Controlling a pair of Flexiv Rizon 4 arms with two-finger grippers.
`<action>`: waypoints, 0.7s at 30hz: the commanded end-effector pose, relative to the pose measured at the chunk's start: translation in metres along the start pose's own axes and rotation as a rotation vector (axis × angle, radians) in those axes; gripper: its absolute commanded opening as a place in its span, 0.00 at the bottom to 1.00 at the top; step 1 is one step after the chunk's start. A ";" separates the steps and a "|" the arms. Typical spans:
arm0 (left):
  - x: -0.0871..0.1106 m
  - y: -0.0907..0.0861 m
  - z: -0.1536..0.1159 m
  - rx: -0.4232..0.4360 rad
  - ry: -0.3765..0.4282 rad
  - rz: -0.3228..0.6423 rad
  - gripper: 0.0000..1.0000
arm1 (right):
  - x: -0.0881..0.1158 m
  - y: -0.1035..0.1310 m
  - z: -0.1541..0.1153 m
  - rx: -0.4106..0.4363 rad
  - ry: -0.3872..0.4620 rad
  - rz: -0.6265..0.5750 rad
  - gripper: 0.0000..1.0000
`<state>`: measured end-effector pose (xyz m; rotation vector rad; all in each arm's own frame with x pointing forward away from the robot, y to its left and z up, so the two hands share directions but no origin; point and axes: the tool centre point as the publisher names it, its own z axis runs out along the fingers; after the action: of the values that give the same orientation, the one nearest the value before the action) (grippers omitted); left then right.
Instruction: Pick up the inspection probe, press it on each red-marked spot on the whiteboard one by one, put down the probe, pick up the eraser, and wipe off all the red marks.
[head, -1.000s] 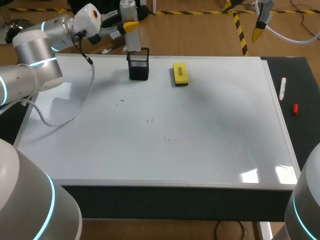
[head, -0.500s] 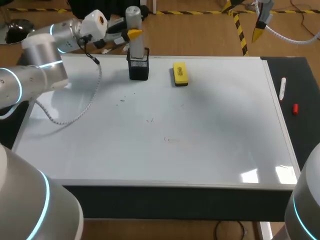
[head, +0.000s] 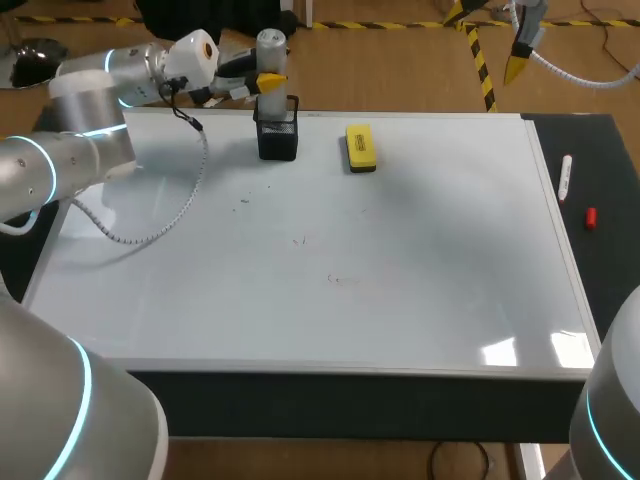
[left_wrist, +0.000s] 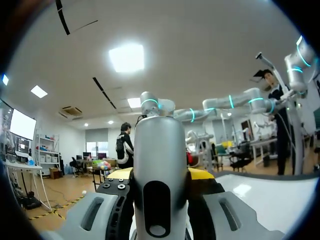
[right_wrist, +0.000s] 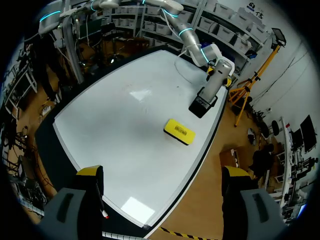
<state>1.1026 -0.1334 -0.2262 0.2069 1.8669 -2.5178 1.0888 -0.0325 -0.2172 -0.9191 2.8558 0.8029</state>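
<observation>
The inspection probe (head: 271, 50) is held upright at the far edge of the whiteboard (head: 430, 260), left of centre. It is clamped between the yellow tips of the left end effector (head: 266, 79), and its lower end is at the mouth of the black mesh holder (head: 277, 135). In the left wrist view the grey barrel of the probe is seen gripped from both sides. The step in hand is judged to be the setting down of the probe. The barrel should be kept vertical and centred over the holder so that the mesh rim is not caught and the light holder is not tipped. The grip is best released only once the probe is seated.

The yellow eraser (head: 360, 147) lies just right of the holder, so a straight upward retreat is advised. Faint red marks (head: 300, 241) are seen near the middle of the glossy board. A white cable (head: 150, 225) from the left arm droops over the board's left part and could be dragged across it. A pen (head: 565, 177) lies on the dark desk (head: 605, 150) at the right. The right end effector (right_wrist: 162, 174) is held high beyond the far right corner, its fingers apart and empty.
</observation>
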 end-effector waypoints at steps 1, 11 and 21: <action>-0.001 0.010 -0.001 0.011 0.005 0.000 0.00 | -0.001 -0.001 -0.001 0.002 0.006 -0.001 1.00; 0.002 0.030 0.006 -0.009 0.021 -0.022 0.00 | -0.001 -0.001 -0.001 0.002 0.006 -0.001 1.00; 0.003 0.043 0.002 -0.037 0.008 -0.044 0.00 | -0.001 -0.001 -0.001 0.002 0.006 -0.001 1.00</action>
<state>1.1012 -0.1474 -0.2668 0.1757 1.9391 -2.5094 1.0889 -0.0325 -0.2172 -0.9192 2.8558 0.8030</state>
